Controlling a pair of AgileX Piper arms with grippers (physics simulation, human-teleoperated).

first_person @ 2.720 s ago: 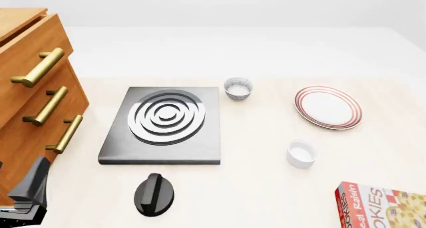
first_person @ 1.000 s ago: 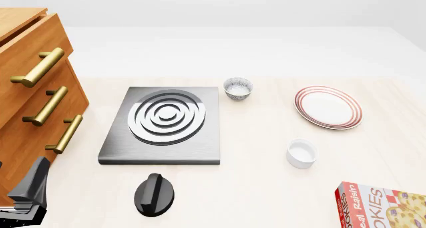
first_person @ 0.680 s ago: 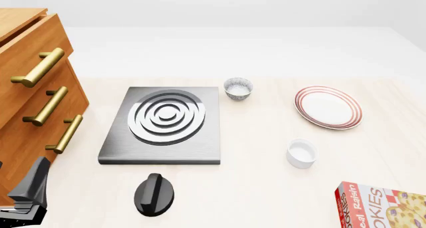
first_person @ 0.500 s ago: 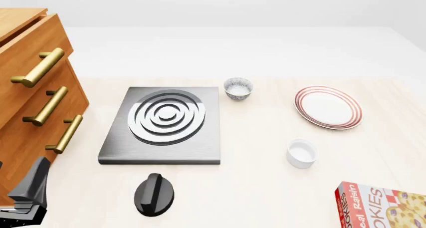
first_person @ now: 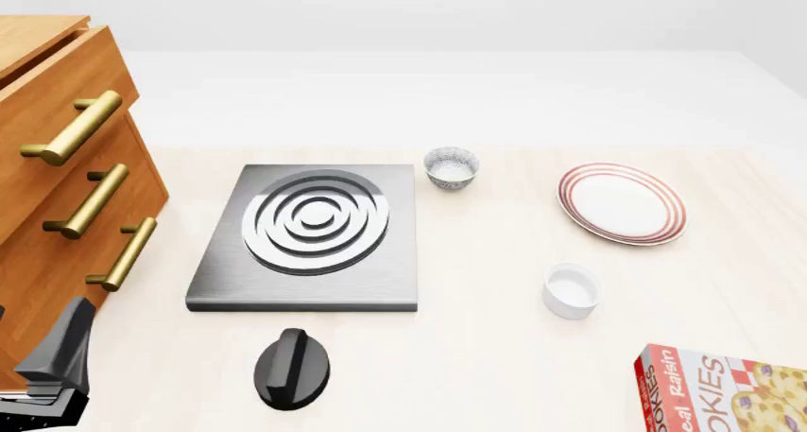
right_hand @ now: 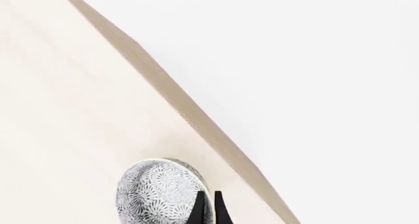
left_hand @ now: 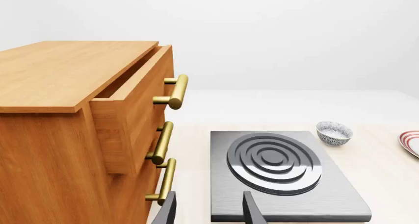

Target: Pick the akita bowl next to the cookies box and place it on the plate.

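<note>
In the right wrist view the akita bowl [right_hand: 157,192] shows its grey-black patterned outside near the table's edge. My right gripper [right_hand: 208,210] has its two thin dark fingers pinched close together on the bowl's rim. Neither that bowl nor the right gripper appears in the front view. The red cookies box [first_person: 725,391] lies at the near right corner. Further back on the right sits the plate [first_person: 622,203], white with red rings, nothing on it. My left gripper [left_hand: 209,213] is open and empty, low at the near left [first_person: 53,361] beside the cabinet.
A look-alike patterned bowl [first_person: 452,167] stands to the right of the grey stove slab's back right corner. A plain white cup [first_person: 572,291] is between the plate and the cookies box. A black knob [first_person: 293,367] lies near the front. The wooden drawer cabinet [first_person: 63,196] fills the left.
</note>
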